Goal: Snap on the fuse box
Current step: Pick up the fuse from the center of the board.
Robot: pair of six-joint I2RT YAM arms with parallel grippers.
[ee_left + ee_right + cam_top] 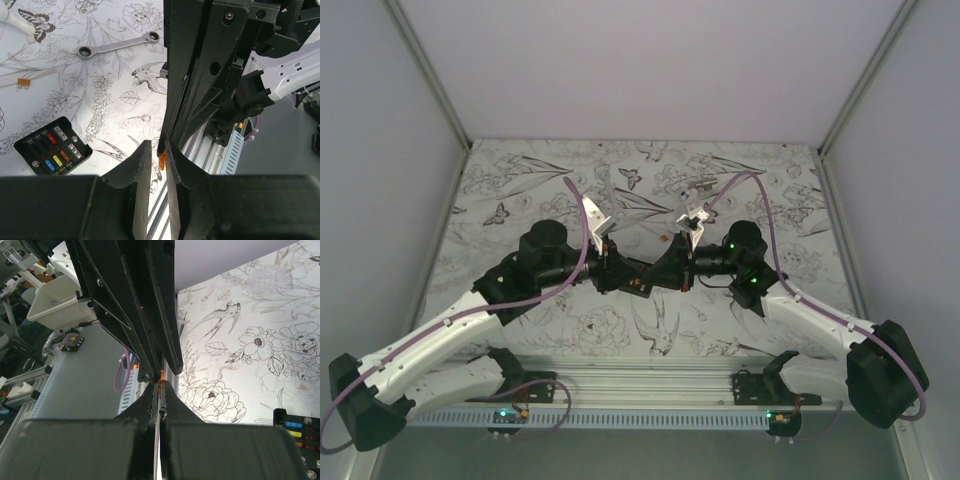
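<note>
The patterned table (520, 190) and both arms show whole only from above. Only the left wrist view shows the fuse box (52, 145) complete, lying face up on the table, well apart from the silver wrench (117, 45). The right gripper (159, 385) is pinched closed on a small orange piece (161, 374), and the left gripper (158, 150) stands slightly parted around it.

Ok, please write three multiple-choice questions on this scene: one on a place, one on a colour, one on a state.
1. Relative to the fuse box, the wrench lies: A on it; B apart, on the table; C under it.
2. The small piece between the fingers of the left gripper is: A green; B white; C orange.
3. The right gripper is: A wide open; B shut on the small piece; C gripping the wrench.
Key: 1B, bare table separates them; 2C, plainly orange; 3B, its fingers pinch it.
</note>
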